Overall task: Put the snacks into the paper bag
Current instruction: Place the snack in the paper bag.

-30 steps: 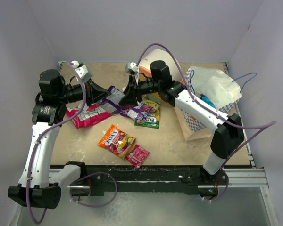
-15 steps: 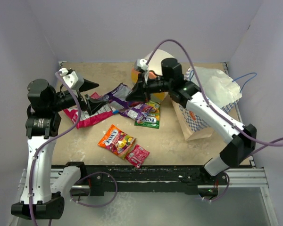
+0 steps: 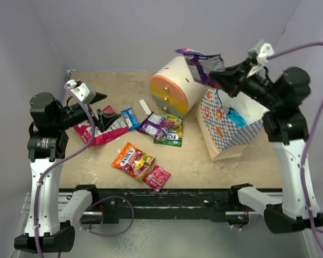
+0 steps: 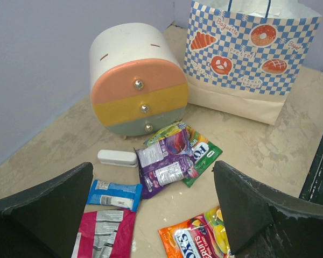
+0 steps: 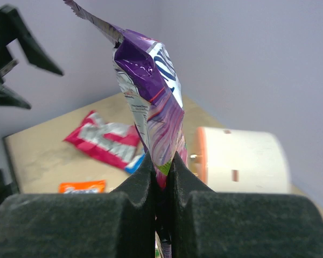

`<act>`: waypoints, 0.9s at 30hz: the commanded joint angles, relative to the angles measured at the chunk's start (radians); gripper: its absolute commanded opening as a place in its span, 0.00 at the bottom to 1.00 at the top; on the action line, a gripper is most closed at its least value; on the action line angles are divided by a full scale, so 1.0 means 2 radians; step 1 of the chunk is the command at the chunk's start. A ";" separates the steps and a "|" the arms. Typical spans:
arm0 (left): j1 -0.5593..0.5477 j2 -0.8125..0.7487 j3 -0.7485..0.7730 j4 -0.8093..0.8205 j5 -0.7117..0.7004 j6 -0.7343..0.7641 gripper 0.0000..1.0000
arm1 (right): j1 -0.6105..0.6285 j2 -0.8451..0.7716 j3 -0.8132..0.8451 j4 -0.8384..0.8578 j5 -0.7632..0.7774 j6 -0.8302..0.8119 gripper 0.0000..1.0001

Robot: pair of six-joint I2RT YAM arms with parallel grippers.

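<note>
My right gripper point(image 3: 214, 78) point(image 5: 161, 164) is shut on the bottom edge of a purple snack packet point(image 3: 202, 62) point(image 5: 151, 102), held in the air beside the open top of the checkered paper bag point(image 3: 231, 129) point(image 4: 242, 54). A blue packet point(image 3: 236, 115) lies inside the bag. My left gripper point(image 3: 103, 109) point(image 4: 152, 177) hangs open and empty over the table's left side. Below it lie a pink-and-silver packet point(image 3: 99, 131), a small blue one point(image 4: 114, 194), a purple one point(image 4: 166, 161), a green one point(image 4: 203, 156) and an orange one point(image 3: 132, 160). A small pink packet point(image 3: 158, 177) sits near the front edge.
A cream round drawer unit point(image 3: 175, 86) with orange, yellow and green fronts stands at the back, just left of the bag. A white stick-shaped object point(image 4: 117, 157) lies in front of it. Lilac walls close in the table on three sides.
My right arm has taken the purple packet from my left gripper and swung it up and right to the bag's top. My left gripper let go, opened wide and drew back left.
</note>
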 commanded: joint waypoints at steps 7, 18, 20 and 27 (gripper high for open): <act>0.003 0.002 0.012 0.010 -0.003 0.012 0.97 | -0.031 -0.077 0.016 -0.070 0.374 -0.103 0.00; 0.003 -0.002 0.002 0.010 -0.003 0.018 0.97 | -0.040 -0.108 -0.092 -0.154 0.457 -0.163 0.00; 0.003 -0.003 -0.001 0.012 0.000 0.017 0.97 | -0.040 -0.102 -0.100 -0.175 0.455 -0.167 0.00; 0.004 -0.007 -0.006 0.013 0.003 0.016 0.98 | -0.040 -0.052 -0.086 -0.239 0.424 -0.170 0.00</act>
